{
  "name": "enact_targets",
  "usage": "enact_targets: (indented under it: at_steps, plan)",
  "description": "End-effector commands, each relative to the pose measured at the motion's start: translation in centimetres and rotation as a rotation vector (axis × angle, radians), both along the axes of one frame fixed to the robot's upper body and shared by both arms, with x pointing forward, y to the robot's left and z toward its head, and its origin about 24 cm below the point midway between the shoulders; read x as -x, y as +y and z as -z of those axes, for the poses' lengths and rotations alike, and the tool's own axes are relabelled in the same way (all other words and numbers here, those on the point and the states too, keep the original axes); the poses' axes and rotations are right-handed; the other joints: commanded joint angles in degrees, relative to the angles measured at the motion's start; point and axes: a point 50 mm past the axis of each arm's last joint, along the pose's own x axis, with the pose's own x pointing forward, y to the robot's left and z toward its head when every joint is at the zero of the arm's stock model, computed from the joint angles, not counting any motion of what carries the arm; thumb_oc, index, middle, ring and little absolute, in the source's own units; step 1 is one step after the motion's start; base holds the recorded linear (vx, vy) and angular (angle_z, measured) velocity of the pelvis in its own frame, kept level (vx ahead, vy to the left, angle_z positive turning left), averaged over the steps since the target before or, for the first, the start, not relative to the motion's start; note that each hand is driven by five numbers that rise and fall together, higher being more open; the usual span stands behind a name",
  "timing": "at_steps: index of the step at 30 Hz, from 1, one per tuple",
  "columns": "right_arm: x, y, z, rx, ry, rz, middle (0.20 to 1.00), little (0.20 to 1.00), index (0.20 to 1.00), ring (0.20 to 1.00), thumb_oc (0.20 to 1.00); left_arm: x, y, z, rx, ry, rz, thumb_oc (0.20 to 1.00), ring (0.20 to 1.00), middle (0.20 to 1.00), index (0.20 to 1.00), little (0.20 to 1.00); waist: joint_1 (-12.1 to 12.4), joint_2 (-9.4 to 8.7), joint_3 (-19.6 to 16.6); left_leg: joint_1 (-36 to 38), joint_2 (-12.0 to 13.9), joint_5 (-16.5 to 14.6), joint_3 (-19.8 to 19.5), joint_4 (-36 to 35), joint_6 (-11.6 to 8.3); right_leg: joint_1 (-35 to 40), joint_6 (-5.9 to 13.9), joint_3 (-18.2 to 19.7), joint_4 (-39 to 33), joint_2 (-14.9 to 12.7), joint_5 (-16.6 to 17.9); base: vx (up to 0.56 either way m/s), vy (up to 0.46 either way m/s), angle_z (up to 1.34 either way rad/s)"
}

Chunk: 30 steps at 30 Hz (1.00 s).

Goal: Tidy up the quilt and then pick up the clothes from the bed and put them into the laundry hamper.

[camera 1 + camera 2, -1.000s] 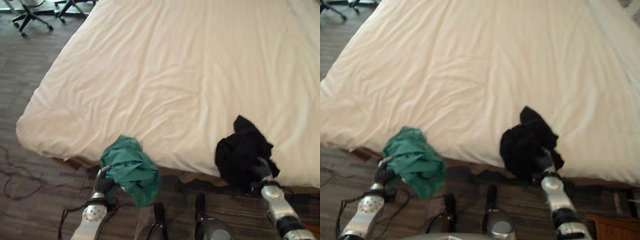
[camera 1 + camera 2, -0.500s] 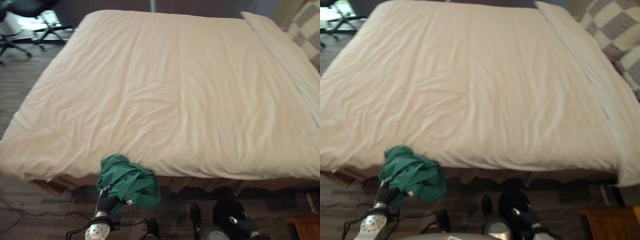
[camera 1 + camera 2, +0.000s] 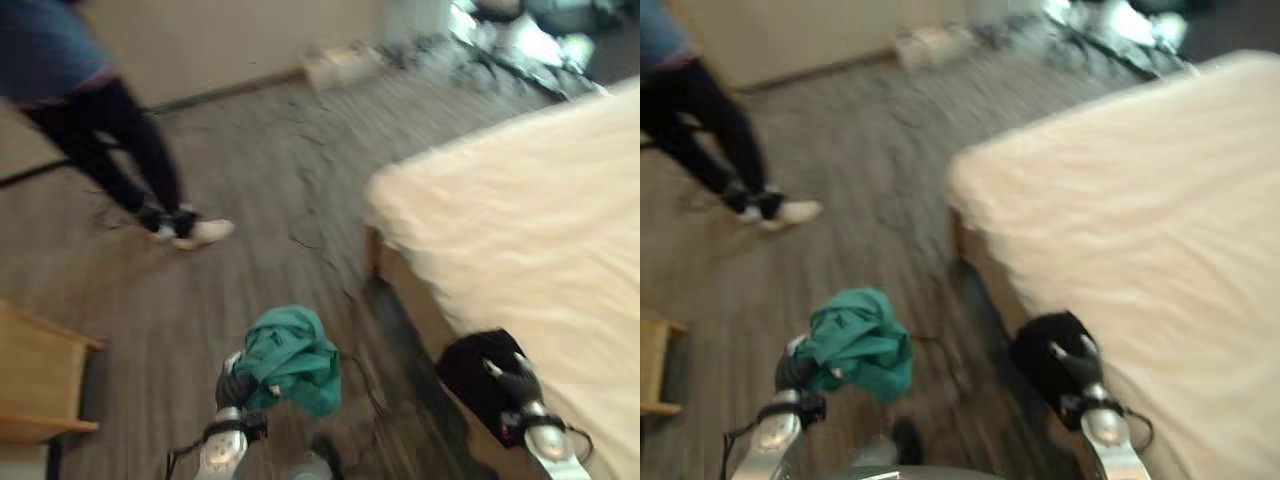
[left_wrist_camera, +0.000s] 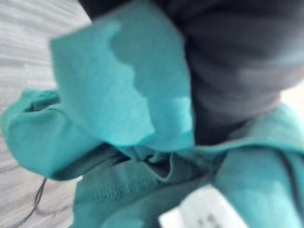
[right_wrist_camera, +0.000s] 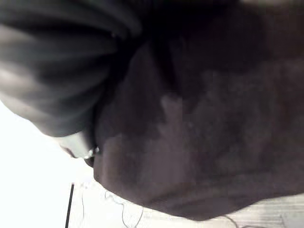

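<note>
While the quilt (image 3: 520, 210) lay smooth and cream across the bed (image 3: 970, 235), the robot faced the wooden floor (image 3: 250, 180) with a garment in each hand. Its left hand (image 3: 236, 388) was clenched on a bunched teal garment (image 3: 292, 358) held above the floor; its right hand (image 3: 515, 380) gripped a black garment (image 3: 475, 365) hanging just beside the bed's edge. A person (image 3: 100, 120) in dark trousers and pale shoes stood on the floor well apart from the robot, and a wooden piece of furniture (image 3: 35, 375) showed at the near left. No laundry hamper was visible. Both bundles drooped loosely from the hands, so a trailing fold could likely slip free or snag on the bed's corner in transit; the nearby person could also cross the robot's path.
</note>
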Motion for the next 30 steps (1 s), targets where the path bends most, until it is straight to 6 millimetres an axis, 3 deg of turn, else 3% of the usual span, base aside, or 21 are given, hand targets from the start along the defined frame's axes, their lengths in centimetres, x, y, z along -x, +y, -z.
enact_targets:
  at_steps: [1, 2, 3, 4, 5, 7, 8, 10, 12, 15, 16, 21, 23, 25, 26, 27, 28, 29, 30]
  plan:
    - [-3.7, 3.7, -1.6, -0.098, -0.153, -0.087, 0.2, 0.2, 0.2, 0.2, 0.2, -2.7, 2.7, -2.9, -0.087, -0.124, 0.011, 0.2, 0.2, 0.2, 0.2, 0.2, 2.7, -3.13, 2.0, 3.0, 1.9, -1.2, -7.2, -9.6, -7.57, -6.9, 7.7, 6.0, -2.9, 2.6, -1.1, 0.23, 0.662, 1.77]
    - [-3.4, 4.2, -1.3, -0.117, -0.138, -0.092, 0.2, 0.2, 0.2, 0.2, 0.2, -2.4, 2.9, -2.9, -0.106, -0.118, 0.009, 0.2, 0.2, 0.2, 0.2, 0.2, 3.2, -2.62, 3.1, 3.4, -0.1, -3.3, -9.4, -10.4, -5.29, -8.8, 9.72, 5.8, 6.2, -2.2, 2.7, 0.17, 0.454, 1.67]
    - [-3.4, 4.2, -1.3, -0.117, -0.138, -0.092, 0.2, 0.2, 0.2, 0.2, 0.2, -2.4, 2.9, -2.9, -0.106, -0.118, 0.009, 0.2, 0.2, 0.2, 0.2, 0.2, 3.0, -2.81, 3.1, 3.3, -0.6, -3.5, -9.6, -10.3, -4.98, -8.9, 10.13, 5.8, 7.0, -3.0, 2.6, 0.16, 0.57, 1.83]
    - [-3.8, 4.6, -1.6, -0.129, -0.154, -0.1, 0.2, 0.2, 0.2, 0.2, 0.2, -2.3, 2.9, -2.6, -0.097, -0.105, -0.011, 0.2, 0.2, 0.2, 0.2, 0.2, 1.9, -1.63, 4.5, 3.9, -2.2, -4.4, -13.1, -10.6, -3.8, -14.0, 10.07, 14.4, 13.2, -1.6, 2.2, 0.06, 0.285, 1.63]
    - [-3.8, 4.5, -1.6, -0.127, -0.154, -0.101, 0.2, 0.2, 0.2, 0.2, 0.2, -2.3, 2.8, -2.6, -0.096, -0.105, -0.012, 0.2, 0.2, 0.2, 0.2, 0.2, 2.2, -1.62, 4.4, 3.9, -2.2, -4.5, -12.7, -10.6, -3.81, -14.5, 10.05, 15.0, 13.7, -1.7, 1.9, 0.09, 0.412, 1.49]
    - [-4.5, 4.2, -2.3, -0.09, -0.184, -0.101, 0.2, 0.2, 0.2, 0.2, 0.2, -3.2, 1.0, -2.2, -0.034, -0.112, 0.023, 0.2, 0.2, 0.2, 0.2, 0.2, 0.4, 0.08, 6.0, 3.8, -3.8, -2.7, -17.5, -10.6, -3.9, -20.0, 8.29, 25.3, 10.3, 6.7, -3.2, 0.01, 0.219, 0.94]
    - [-4.5, 3.9, -2.4, -0.059, -0.188, -0.098, 0.2, 0.2, 0.2, 0.2, 0.2, -3.2, 0.5, -1.9, -0.031, -0.097, 0.05, 0.2, 0.2, 0.2, 0.2, 0.2, -0.5, 0.54, 6.2, 3.4, -4.3, -2.4, -19.8, -10.6, -4.08, -20.4, 6.69, 27.2, 8.9, 9.0, -5.5, 0.01, 0.096, 1.53]
    - [-4.3, 3.4, -2.3, -0.044, -0.182, -0.081, 0.2, 0.2, 0.2, 0.2, 0.2, -3.4, -0.1, -1.7, -0.029, -0.087, 0.077, 0.2, 0.2, 0.2, 0.2, 0.2, -2.1, 0.28, 5.9, 3.5, -6.1, -2.5, -23.5, -10.6, -4.35, -20.6, 6.47, 32.3, 3.4, 12.0, -5.6, 0.1, -0.008, 1.76]
    - [-4.7, 3.3, -2.2, -0.021, -0.177, -0.077, 0.2, 0.2, 0.2, 0.2, 0.2, -3.6, -0.3, -1.4, -0.041, -0.071, 0.094, 0.2, 0.2, 0.2, 0.2, 0.2, -2.6, -0.38, 5.4, 3.6, -7.1, -3.2, -24.6, -10.6, -4.18, -19.1, 6.12, 35.1, -2.4, 13.3, -4.4, 0.1, -0.057, 1.44]
    - [-4.4, 3.5, -1.6, -0.044, -0.148, -0.074, 0.2, 0.2, 0.2, 0.2, 0.2, -3.7, -0.3, -1.4, -0.04, -0.072, 0.095, 0.2, 0.2, 0.2, 0.2, 0.2, -2.6, -1.25, 4.7, 4.4, -8.2, -3.3, -25.7, -10.6, -4.02, -17.1, 5.96, 36.3, -5.5, 13.4, -3.5, 0.12, -0.034, 0.86]
    - [-2.5, 1.5, 0.9, 0.033, 0.005, -0.074, 0.2, 0.2, 0.2, 0.2, 0.2, -6.2, -7.7, 1.3, 0.04, 0.038, 0.204, 0.2, 0.2, 0.2, 0.2, 0.2, -3.4, 1.07, 3.6, 7.6, -9.3, -4.0, -21.6, -10.6, -3.63, -10.1, 4.9, 36.1, -10.8, 14.2, -4.5, 0.08, -0.06, 0.33]
    - [-3.8, 2.1, -0.4, 0.028, -0.072, -0.09, 0.2, 0.2, 0.2, 0.2, 0.2, -6.8, -7.2, 0.6, 0.032, -0.001, 0.176, 0.2, 0.2, 0.2, 0.2, 0.2, -4.0, 1.48, 5.3, 6.5, -8.9, -4.3, -21.3, -10.6, -3.53, -16.2, 6.29, 35.2, -2.6, 13.6, -5.4, 0.05, -0.059, 0.02]
    - [-5.2, 2.0, -1.4, 0.095, -0.103, -0.133, 0.2, 0.2, 0.2, 0.2, 0.2, -7.3, -6.9, 0.3, -0.015, -0.014, 0.187, 0.2, 0.2, 0.2, 0.2, 0.2, -3.8, 1.34, 5.9, 5.9, -8.6, -4.4, -20.7, -10.6, -4.16, -16.6, 6.05, 34.8, -5.3, 13.2, -4.8, 0.13, -0.12, -0.02]
    - [-5.2, 2.2, -1.6, 0.066, -0.118, -0.13, 0.2, 0.2, 0.2, 0.2, 0.2, -7.6, -7.1, -0.3, -0.006, -0.053, 0.202, 0.2, 0.2, 0.2, 0.2, 0.2, -3.9, 1.04, 5.9, 6.2, -8.4, -4.3, -21.3, -10.6, -4.53, -15.8, 6.04, 35.4, -6.7, 13.4, -4.4, 0.19, -0.148, -0.06]
    - [-4.8, 2.6, -2.0, 0.071, -0.126, -0.205, 0.2, 0.2, 0.2, 0.2, 0.2, -7.6, -7.3, -0.6, 0.016, -0.065, 0.218, 0.2, 0.2, 0.2, 0.2, 0.2, -3.1, -0.22, 5.6, 7.1, -8.1, -5.1, -20.6, -7.7, -4.76, -14.7, 4.81, 36.1, -9.1, 14.0, -4.7, 0.24, -0.179, -0.14]
    - [-4.8, 2.6, -2.0, 0.071, -0.126, -0.205, 0.2, 0.2, 0.2, 0.2, 0.2, -7.5, -7.3, -0.6, 0.016, -0.065, 0.218, 0.2, 0.2, 0.2, 0.2, 0.2, -3.1, -0.2, 5.7, 7.1, -8.0, -5.3, -20.6, -7.4, -4.79, -14.6, 4.78, 36.1, -9.2, 14.1, -4.7, 0.26, -0.211, -0.26]
    - [-5.1, 2.5, -2.4, 0.075, -0.152, -0.221, 0.2, 0.2, 0.2, 0.2, 0.2, -7.8, -7.4, -1.0, 0.012, -0.083, 0.239, 0.2, 0.2, 0.2, 0.2, 0.2, -2.5, -0.9, 6.3, 5.5, -7.6, -5.1, -20.0, -1.0, -5.55, -12.8, 4.08, 35.8, -10.3, 14.5, -5.0, 0.2, -0.268, -0.36]
    - [-5.3, 2.7, -3.3, 0.086, -0.189, -0.258, 0.2, 0.2, 0.2, 0.2, 0.2, -8.2, -7.7, -2.0, -0.002, -0.135, 0.267, 0.2, 0.2, 0.2, 0.2, 0.2, -1.0, -1.54, 8.9, -1.8, -5.6, -0.8, -20.6, 15.5, -7.43, -9.3, 1.9, 35.6, -11.8, 15.2, -5.5, 0.26, -0.335, -0.23]
    - [-5.5, 2.6, -3.8, 0.102, -0.205, -0.277, 0.2, 0.2, 0.2, 0.2, 0.2, -8.3, -7.8, -2.5, -0.007, -0.156, 0.282, 0.2, 0.2, 0.2, 0.2, 0.2, -0.1, -1.98, 9.8, -5.6, -5.6, 2.0, -21.1, 21.8, -7.75, -8.2, 1.01, 35.2, -12.3, 15.0, -6.0, 0.16, -0.247, -0.1]
